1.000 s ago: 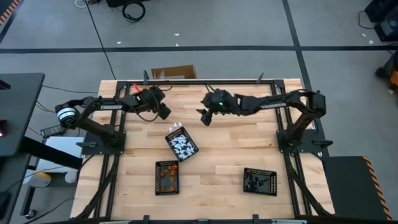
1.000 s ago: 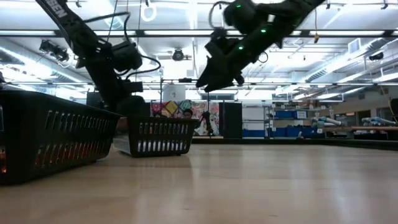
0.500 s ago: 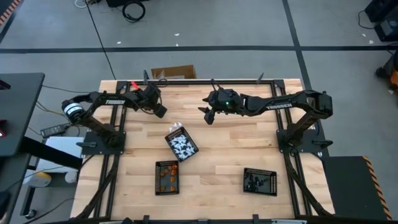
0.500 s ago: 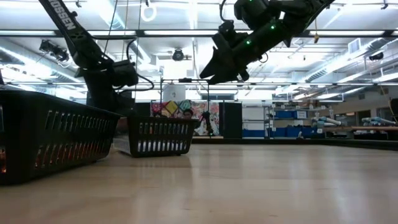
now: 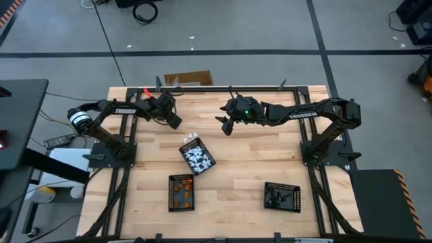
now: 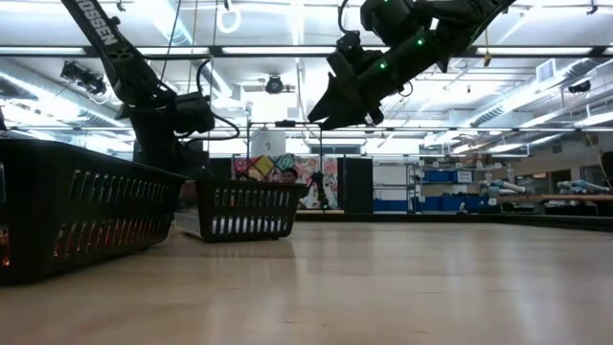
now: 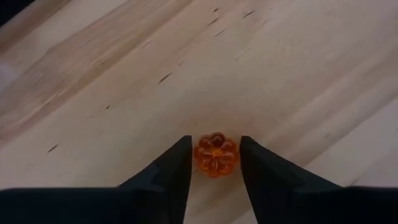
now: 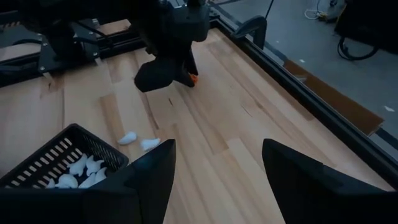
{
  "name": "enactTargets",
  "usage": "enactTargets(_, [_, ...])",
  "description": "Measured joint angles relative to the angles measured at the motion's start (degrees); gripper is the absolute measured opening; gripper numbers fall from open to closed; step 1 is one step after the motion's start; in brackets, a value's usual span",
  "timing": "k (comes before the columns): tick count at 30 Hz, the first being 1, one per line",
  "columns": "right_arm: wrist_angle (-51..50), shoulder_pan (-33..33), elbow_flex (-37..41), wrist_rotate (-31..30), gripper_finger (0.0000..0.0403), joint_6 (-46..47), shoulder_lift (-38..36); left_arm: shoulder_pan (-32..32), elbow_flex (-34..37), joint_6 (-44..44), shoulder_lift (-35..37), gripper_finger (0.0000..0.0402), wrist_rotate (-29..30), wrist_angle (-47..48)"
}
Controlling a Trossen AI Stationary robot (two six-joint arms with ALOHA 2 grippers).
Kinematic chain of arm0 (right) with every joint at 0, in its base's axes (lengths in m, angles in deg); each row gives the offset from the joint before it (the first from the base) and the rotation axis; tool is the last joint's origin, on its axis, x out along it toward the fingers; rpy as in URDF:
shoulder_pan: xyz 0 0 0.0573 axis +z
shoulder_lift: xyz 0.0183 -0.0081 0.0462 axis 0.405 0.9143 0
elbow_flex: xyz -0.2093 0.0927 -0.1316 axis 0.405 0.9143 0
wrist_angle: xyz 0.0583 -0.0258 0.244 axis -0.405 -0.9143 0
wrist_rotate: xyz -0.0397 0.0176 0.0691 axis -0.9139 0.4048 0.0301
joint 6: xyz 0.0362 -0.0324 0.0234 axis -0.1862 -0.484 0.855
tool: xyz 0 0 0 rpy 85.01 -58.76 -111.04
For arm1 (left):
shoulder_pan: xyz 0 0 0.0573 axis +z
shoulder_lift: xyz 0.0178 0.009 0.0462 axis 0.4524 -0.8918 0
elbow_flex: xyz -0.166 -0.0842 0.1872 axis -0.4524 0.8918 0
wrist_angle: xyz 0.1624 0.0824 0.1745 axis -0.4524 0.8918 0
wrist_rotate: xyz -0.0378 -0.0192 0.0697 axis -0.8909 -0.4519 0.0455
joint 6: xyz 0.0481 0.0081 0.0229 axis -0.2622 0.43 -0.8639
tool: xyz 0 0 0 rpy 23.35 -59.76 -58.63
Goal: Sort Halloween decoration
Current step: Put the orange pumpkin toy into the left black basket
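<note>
Three black trays sit on the desk [image 5: 270, 152]: a middle tray [image 5: 197, 158], turned at an angle, full of white pieces [image 5: 198, 156]; a front tray [image 5: 181, 192] nearer the left arm's side holding orange pieces [image 5: 181, 192]; and a third tray [image 5: 281, 196] on the right arm's side holding black pieces [image 5: 277, 197]. Two loose white pieces [image 8: 139, 141] lie on the bare wood just beside the middle tray's far corner, close together; each is long and tapered, but which way they point I cannot tell. The left gripper [image 7: 214, 163] hangs above the desk behind the middle tray, toward the back rail, its fingers [image 7: 171, 171] partly closed on either side of a small orange pumpkin [image 7: 216, 155]; the pumpkin still rests on the wood with small gaps beside it, so it is not yet held. It is round and lobed, with no clear long axis, and its ribbed face is turned toward the wrist camera. From the right wrist view the same pumpkin shows as an orange speck at the left fingertips, on the wood. The right gripper [image 8: 216, 167] hovers over the rear middle of the desk with its fingers [image 8: 158, 165] spread wide and nothing between them, aimed toward the left gripper.
</note>
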Motion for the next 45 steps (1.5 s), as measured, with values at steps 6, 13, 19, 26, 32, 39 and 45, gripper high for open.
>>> enactTargets(6, [0.0,0.0,0.0,0.0,0.0245,0.0,0.0,0.0,-0.1,-0.9,0.0,0.0119,-0.1,0.1])
enactTargets(13, [-0.1,0.0,0.0,0.0,0.0245,0.0,0.0,0.0,-1.9,-1.7,-0.1,0.0114,0.0,3.0])
enactTargets(19, [-0.4,0.0,0.0,0.0,0.0245,0.0,0.1,-0.7,-7.3,-3.7,-0.1,0.0114,0.0,10.4])
enactTargets(26, [-8.2,0.0,0.0,-0.1,0.0245,-0.4,-5.4,-4.2,-16.8,-6.3,-0.1,0.0114,-8.9,22.9])
enactTargets(32, [-16.3,0.5,0.2,-6.3,0.0245,0.1,-11.7,-9.7,-24.7,-7.6,0.8,0.0114,-16.8,30.0])
enactTargets(39, [-12.6,2.4,4.0,-7.9,0.0245,-0.3,-14.8,-14.2,-23.7,-7.7,0.8,0.0114,-9.4,26.3])
enactTargets(45, [-11.8,2.5,4.8,-8.4,0.0245,-0.4,-14.6,-14.8,-16.4,-7.3,-1.1,0.0118,-8.9,14.2])
